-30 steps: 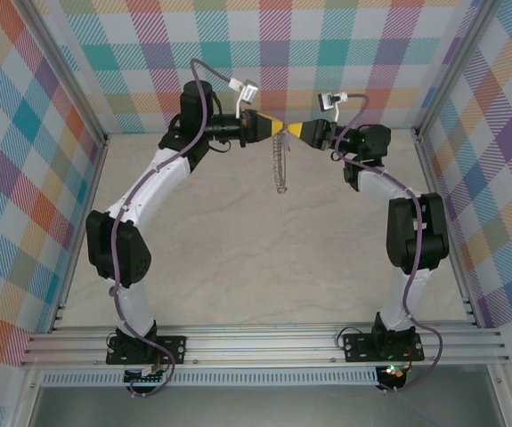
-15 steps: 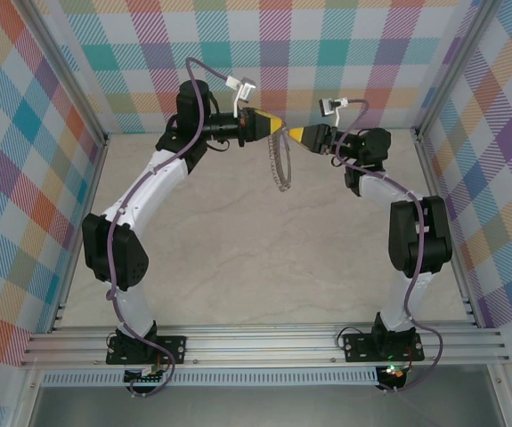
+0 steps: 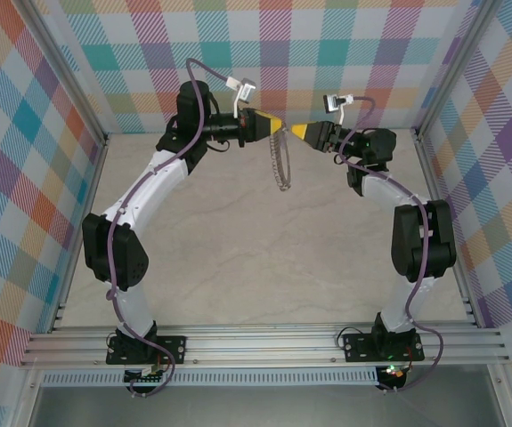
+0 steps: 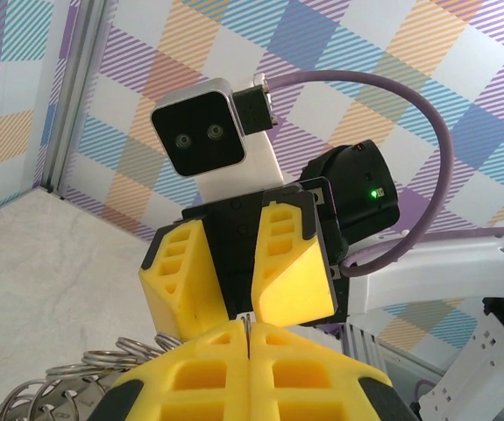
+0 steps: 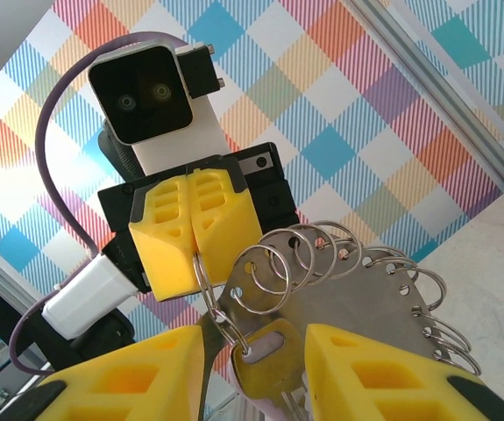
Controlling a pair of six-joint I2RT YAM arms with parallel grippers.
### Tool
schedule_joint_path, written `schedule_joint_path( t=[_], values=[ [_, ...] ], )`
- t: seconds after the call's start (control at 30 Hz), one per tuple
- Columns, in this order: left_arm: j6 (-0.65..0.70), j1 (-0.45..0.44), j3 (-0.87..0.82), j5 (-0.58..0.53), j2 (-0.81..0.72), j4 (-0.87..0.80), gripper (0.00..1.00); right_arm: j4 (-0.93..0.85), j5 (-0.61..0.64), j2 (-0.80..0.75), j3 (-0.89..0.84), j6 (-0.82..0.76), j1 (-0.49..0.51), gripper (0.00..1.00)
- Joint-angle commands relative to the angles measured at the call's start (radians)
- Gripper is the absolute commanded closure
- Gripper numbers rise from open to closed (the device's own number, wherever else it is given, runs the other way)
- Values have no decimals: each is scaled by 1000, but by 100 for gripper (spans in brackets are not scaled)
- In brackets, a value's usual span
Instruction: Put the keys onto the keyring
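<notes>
Top external view: both arms reach toward the far end of the pale, stone-patterned table (image 3: 238, 258), in front of the multicoloured plaid back wall (image 3: 345, 53). The yellow-tipped left gripper (image 3: 275, 127) and right gripper (image 3: 296, 132) point at each other, near but not touching. The large silver wire keyring with small loops all round its rim (image 3: 280, 166) hangs edge-on below the left gripper.

Left wrist view: I see the left gripper's two yellow fingers pressed together with no gap along the seam. Several keyring loops lie just beside them at the lower left. The right gripper faces me with its grey wrist camera above it, and a dark gap separates its fingers.

Right wrist view:
- The left gripper is clamped on the wire at the keyring's rim. The keyring spreads out to the right of that grip.
- The right gripper's fingers (image 5: 129, 377) stand apart at the bottom edge.
- One small flat key (image 5: 273, 349) sits between them, and a keyring loop passes through the hole in its head.
- The key head reads yellowish next to the yellow fingers, with a lilac patch beneath it.
- I cannot tell whether the key touches either finger.
</notes>
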Motion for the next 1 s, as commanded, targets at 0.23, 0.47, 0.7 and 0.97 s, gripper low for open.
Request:
schedule_joint_path(
  t=[0.23,0.47,0.7,0.97],
  values=[
    [-15,-16,17,12,-28,49,100,51,-9,20,55,13,26,69],
    [-16,-20,29,11,-21,44,100,51,-18,26,58,12,31,78],
    [-20,-21,25,-3,-25,52,100,52,-23,24,49,13,31,98],
    [-51,-22,-11,-35,-47,114,100,68,-18,16,24,23,33,100]
  ],
)
